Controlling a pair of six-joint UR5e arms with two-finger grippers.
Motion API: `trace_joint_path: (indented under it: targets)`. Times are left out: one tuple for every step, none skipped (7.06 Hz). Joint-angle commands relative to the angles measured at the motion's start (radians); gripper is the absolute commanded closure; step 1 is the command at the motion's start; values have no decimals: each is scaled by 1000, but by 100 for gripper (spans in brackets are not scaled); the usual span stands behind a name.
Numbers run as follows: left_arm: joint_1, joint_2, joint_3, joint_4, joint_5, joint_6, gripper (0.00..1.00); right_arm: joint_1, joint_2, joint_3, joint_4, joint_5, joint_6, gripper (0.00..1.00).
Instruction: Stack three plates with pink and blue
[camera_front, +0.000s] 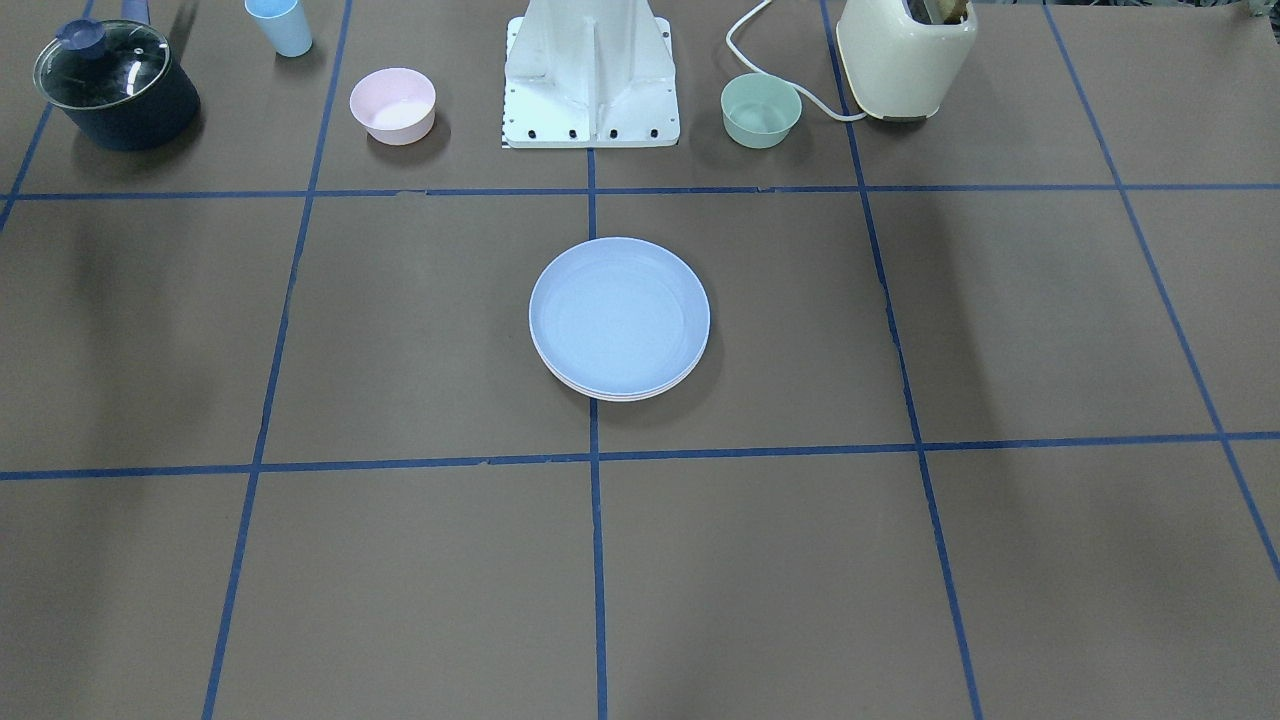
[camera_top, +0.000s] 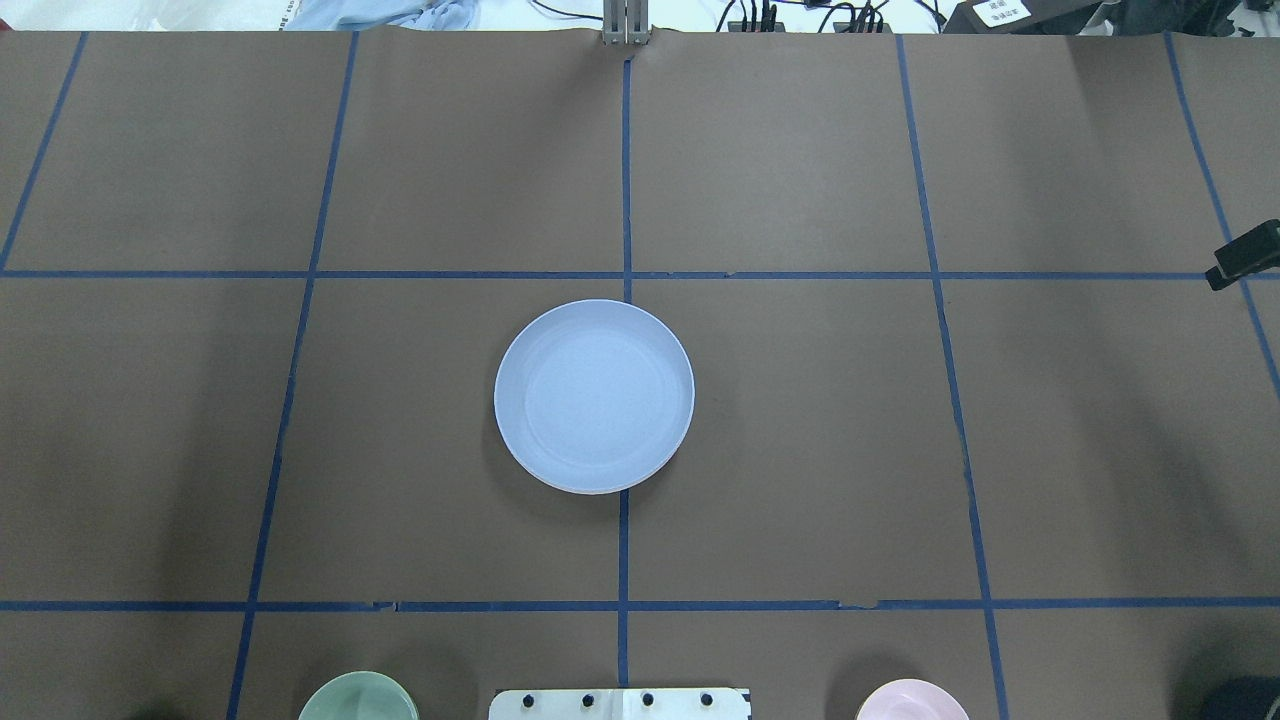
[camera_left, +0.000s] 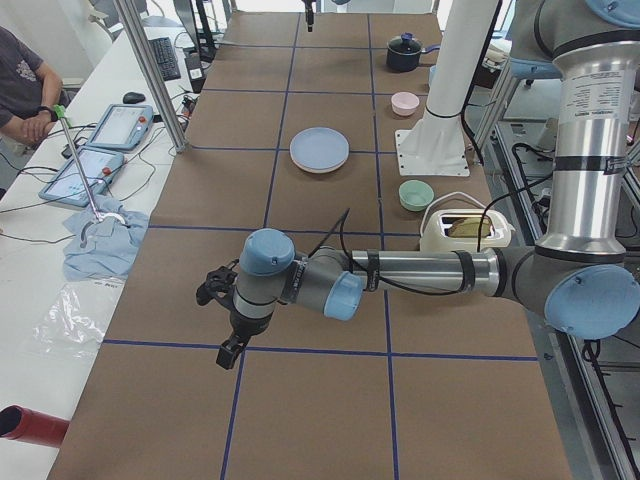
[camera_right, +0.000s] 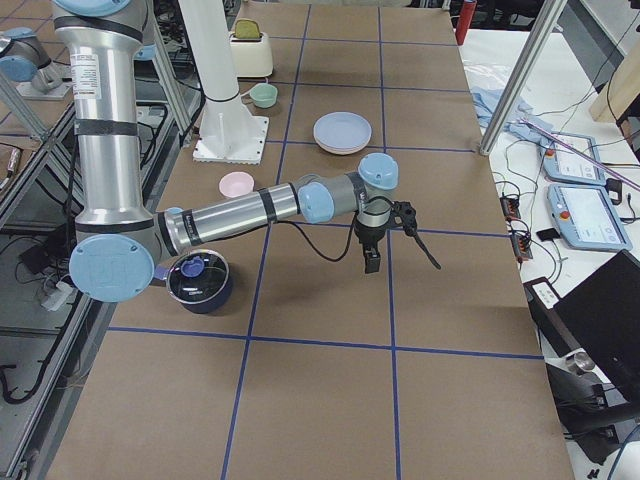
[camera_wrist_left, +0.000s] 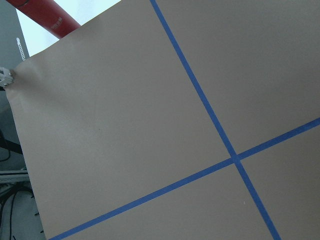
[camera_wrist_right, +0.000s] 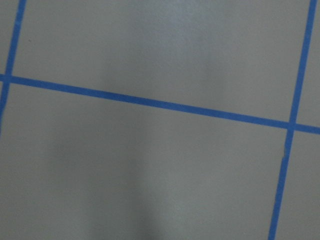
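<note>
A light blue plate (camera_front: 619, 315) lies on top of a stack at the table's middle, also seen in the overhead view (camera_top: 594, 395). Two pale rims (camera_front: 622, 394) of the plates beneath peek out at its near edge; their colours are hard to tell. My left gripper (camera_left: 225, 322) hangs over the table's left end, far from the stack, and I cannot tell whether it is open or shut. My right gripper (camera_right: 398, 252) hangs over the right end, holding nothing I can see, and I cannot tell its state either. The right wrist view shows only brown table and blue tape.
Along the robot's edge stand a dark pot with a glass lid (camera_front: 118, 85), a blue cup (camera_front: 280, 25), a small pink bowl (camera_front: 392, 105), the robot base (camera_front: 590, 80), a small green bowl (camera_front: 761, 110) and a cream toaster (camera_front: 905, 55). An operator (camera_left: 20, 85) sits beside the table.
</note>
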Motion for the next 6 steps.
trace_joint_path:
  targets:
    - [-4,13,15,8,-6,-24,0,23,-65,-15,2,-3,3,0]
    - [-3,7,-38,143,-8,-24,0,84,-64,-39,1,5,1,0]
    - [-2,2,-116,295,-28,-24,0,119,-71,-46,-5,17,-6,0]
    - [-2,14,-137,362,-108,-24,0,158,-74,-68,-7,52,-11,0]
    - [-2,28,-128,362,-164,-26,0,210,-82,-91,-8,103,-16,0]
    - [-2,34,-125,355,-167,-37,0,254,-90,-131,-4,138,-23,0]
